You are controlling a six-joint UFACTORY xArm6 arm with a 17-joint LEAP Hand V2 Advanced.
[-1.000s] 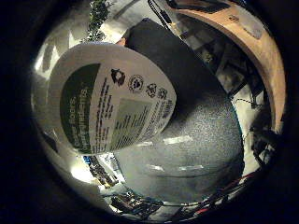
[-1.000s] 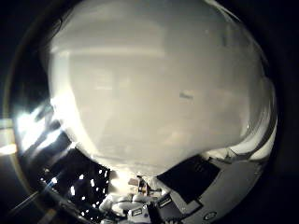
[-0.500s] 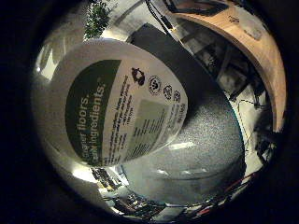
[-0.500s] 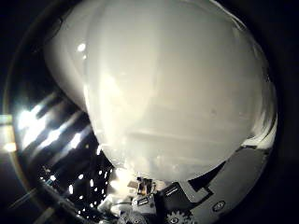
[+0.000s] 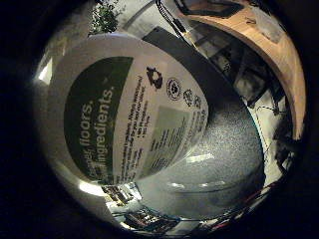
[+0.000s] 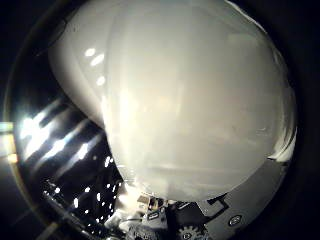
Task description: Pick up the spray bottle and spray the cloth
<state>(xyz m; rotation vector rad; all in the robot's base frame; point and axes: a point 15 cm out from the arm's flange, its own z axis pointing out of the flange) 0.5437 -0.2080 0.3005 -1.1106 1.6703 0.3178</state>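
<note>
Basically the spray bottle sits right against the palm: its white body with the green-and-white label fills most of the little-finger-side view, and the same pale translucent body swamps the thumb-side view. So the bottle is directly in front of the palm, very close, likely touching or nearly so.

Long axis: the label text and panel run slantwise across the little-finger-side view, so the body's length seems to lie across the palm rather than pointing out from it. Which end carries the trigger head I cannot tell; no nozzle or trigger shows in either view.

The hand shows only as black and geared parts at the edge of the thumb-side view, under the bottle. No fingers visible, so curled or straight: cannot tell.

Behind the bottle is a dark speckled surface with light glare on it, and past it a wooden table edge plus room clutter. The cloth is not in view in either picture.

Judgement: the grasp or carry stage looks under way; spraying not yet possible to confirm. The next move hinges on finding the trigger end and where the cloth lies.
</note>
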